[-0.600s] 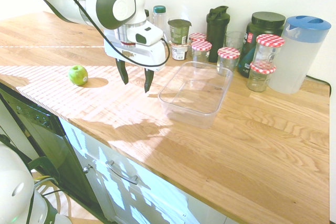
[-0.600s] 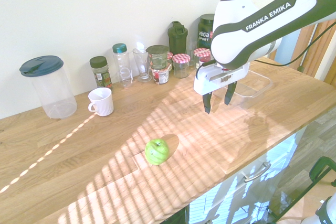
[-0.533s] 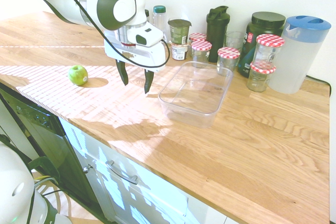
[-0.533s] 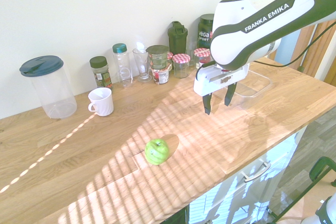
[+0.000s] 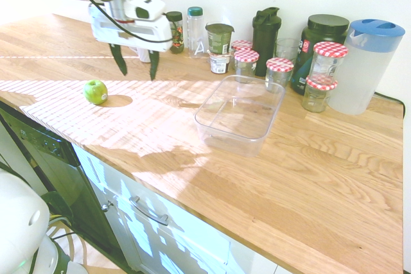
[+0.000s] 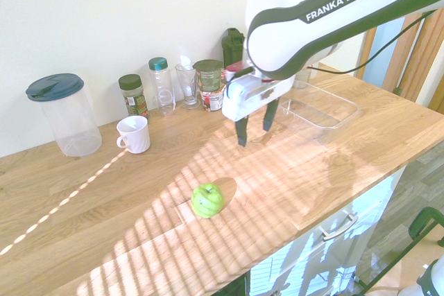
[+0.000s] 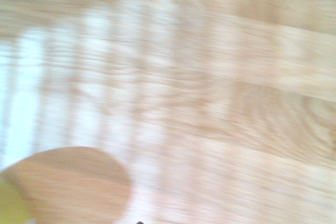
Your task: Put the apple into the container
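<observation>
One apple [image 6: 207,201] lies toward the counter's [image 5: 308,190] front edge, beyond it one open gripper [image 5: 135,75] hovers, holding nothing, near one tub [image 5: 221,131], and by the back edge stand two pitchers [image 5: 365,75] [image 6: 71,123], one per exterior view.

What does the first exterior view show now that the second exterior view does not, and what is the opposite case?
Only the first exterior view: the blue-lidded pitcher and the two stacked jars with checked lids beside it.

Only the second exterior view: the dark-lidded clear canister at the far left of the counter.

Both: the green apple on the counter, the clear container without a lid, and the open jaws above the counter, holding nothing.
</observation>
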### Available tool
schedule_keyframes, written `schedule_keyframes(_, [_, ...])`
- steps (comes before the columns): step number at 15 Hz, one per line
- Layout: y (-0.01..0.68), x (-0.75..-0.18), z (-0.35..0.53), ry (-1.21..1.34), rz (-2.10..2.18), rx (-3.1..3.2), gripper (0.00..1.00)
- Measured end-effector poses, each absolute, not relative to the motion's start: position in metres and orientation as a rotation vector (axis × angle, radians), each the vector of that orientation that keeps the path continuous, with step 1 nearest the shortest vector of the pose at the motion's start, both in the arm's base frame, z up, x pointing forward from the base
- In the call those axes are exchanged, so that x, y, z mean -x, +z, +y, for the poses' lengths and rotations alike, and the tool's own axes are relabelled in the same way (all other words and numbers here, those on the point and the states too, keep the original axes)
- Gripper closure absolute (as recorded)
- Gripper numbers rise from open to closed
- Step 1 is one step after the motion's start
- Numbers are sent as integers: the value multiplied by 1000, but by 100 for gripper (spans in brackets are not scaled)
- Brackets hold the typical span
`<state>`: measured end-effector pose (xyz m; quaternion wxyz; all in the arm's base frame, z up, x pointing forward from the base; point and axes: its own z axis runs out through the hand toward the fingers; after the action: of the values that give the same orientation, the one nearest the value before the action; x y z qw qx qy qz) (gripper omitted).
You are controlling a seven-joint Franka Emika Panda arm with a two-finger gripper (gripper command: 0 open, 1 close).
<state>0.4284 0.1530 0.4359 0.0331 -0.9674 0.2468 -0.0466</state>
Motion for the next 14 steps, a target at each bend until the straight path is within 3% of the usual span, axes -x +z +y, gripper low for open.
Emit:
schedule_keyframes(5, [426,-408,252,-86,303,3084,0])
schedule_keyframes(14, [369,-408,285,78,-7,3201,0])
